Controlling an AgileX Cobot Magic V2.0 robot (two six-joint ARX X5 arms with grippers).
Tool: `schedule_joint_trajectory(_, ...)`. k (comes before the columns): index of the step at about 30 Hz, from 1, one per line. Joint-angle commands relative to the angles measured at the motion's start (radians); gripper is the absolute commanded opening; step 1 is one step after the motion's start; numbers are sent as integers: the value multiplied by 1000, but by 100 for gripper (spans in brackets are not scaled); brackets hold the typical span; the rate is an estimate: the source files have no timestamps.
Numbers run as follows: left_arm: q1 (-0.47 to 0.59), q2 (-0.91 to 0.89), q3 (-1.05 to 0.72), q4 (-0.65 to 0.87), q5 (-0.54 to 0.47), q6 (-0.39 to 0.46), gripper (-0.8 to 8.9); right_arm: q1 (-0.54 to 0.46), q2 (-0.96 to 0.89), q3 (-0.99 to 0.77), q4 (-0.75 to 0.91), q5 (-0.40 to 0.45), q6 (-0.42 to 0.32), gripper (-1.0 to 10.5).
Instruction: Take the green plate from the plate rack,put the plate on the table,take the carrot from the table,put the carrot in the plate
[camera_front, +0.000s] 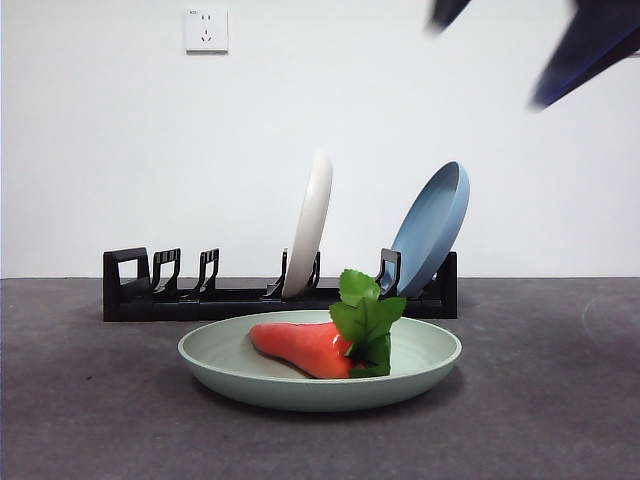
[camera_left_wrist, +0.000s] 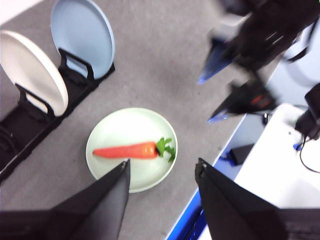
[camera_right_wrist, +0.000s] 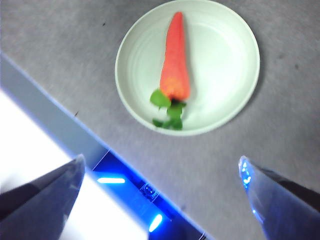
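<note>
Green plate: the green plate (camera_front: 320, 365) lay flat on the table (camera_front: 90, 400), in front of the plate rack (camera_front: 200, 295) and apart from it, near the table's front edge as the wrist views showed.
Carrot: the carrot (camera_front: 305, 348) lay on its side inside the green plate, orange body across the middle, its green leaves (camera_front: 365, 320) rising above the rim on one side.
Plate rack: long and black, it stood behind the green plate; its slots at the looped end held nothing.
Cream plate: the cream plate (camera_front: 310, 225) stood on edge in a middle slot, close to upright.
Blue plate: the blue plate (camera_front: 432, 228) leaned in the end slot, tilted away from the cream plate.
Left tool: the left tool (camera_left_wrist: 162, 172) hung high over the table's edge, jaws apart, holding nothing, with the green plate and carrot below it.
Right tool: the right tool (camera_right_wrist: 162, 167) was also raised well above the table's edge, jaws wide apart and empty; the left wrist view showed it blurred (camera_left_wrist: 245, 75), off to the side of the plate.
Front view arms: only dark blurred tips (camera_front: 590, 50) showed at the top corner, clear of every plate.
Wall: a white socket (camera_front: 206, 30) sat high on the pale wall behind the rack.
In the way: nothing lay between the plate and either tool.
</note>
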Motion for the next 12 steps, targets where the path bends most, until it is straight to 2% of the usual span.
schedule_joint_trajectory(1, -2, -2, -3, -19, 2, -5, 214, 2, -69, -2, -53, -2, 15, 433)
schedule_joint_trajectory(3, -2, -2, -3, -31, 2, -6, 168, 2, -112, -2, -82, -1, 25, 291)
schedule_joint_trajectory(6, -2, -2, -3, -42, 2, -8, -19, 2, -165, -2, -95, -1, 32, 29)
schedule_joint_trajectory(7, -2, -2, -3, -42, 2, -10, -8, 2, -177, -2, -94, -1, 32, -25)
schedule_joint_trajectory(12, -2, -2, -3, -40, 2, -10, -8, 2, -212, -2, -92, 2, 34, 0)
